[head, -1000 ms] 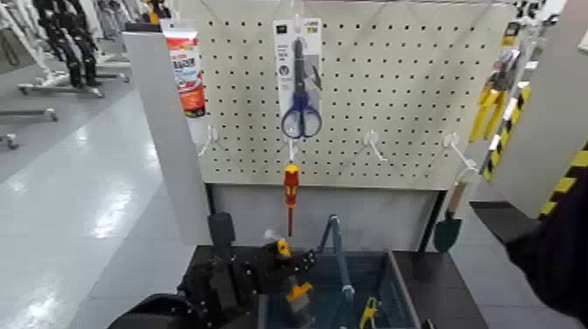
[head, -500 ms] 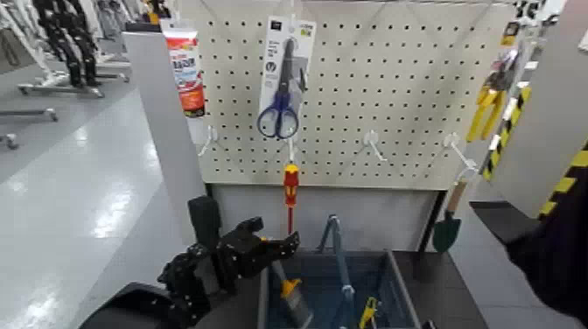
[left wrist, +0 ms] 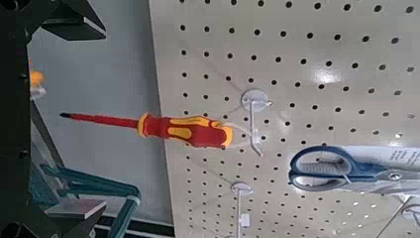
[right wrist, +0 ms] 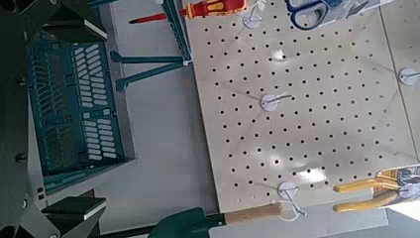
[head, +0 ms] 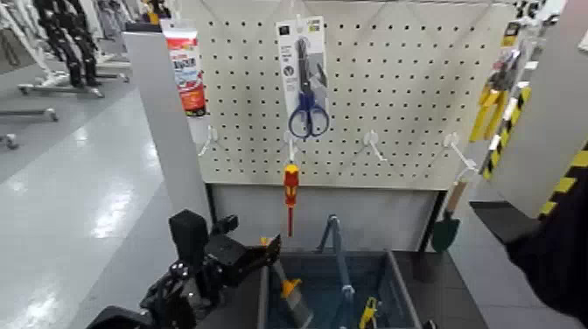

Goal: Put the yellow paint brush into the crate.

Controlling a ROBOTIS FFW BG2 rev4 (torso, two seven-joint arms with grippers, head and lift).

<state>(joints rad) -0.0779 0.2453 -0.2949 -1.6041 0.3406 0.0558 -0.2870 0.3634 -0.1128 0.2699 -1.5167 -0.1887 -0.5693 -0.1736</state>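
The yellow paint brush [head: 291,294] lies inside the crate [head: 395,287], leaning at its left wall with the orange handle up and the grey bristles down. My left gripper [head: 261,252] is open and empty, just left of the crate's left rim and apart from the brush. In the left wrist view its dark fingers [left wrist: 61,16] stand wide apart with nothing between them. My right arm [head: 560,249] waits at the right edge. Its fingers [right wrist: 71,210] are spread, and the crate [right wrist: 74,109] shows beyond them.
A pegboard [head: 394,96] stands behind the crate with scissors [head: 303,87], a red-and-yellow screwdriver [head: 290,188] and a green trowel [head: 448,229] hanging on it. The crate's bar handle [head: 337,254] stands upright. A small yellow tool [head: 369,311] lies in the crate.
My left gripper has let go of the brush and drawn back to the left. The brush has dropped into the crate. The hanging scissors have swung.
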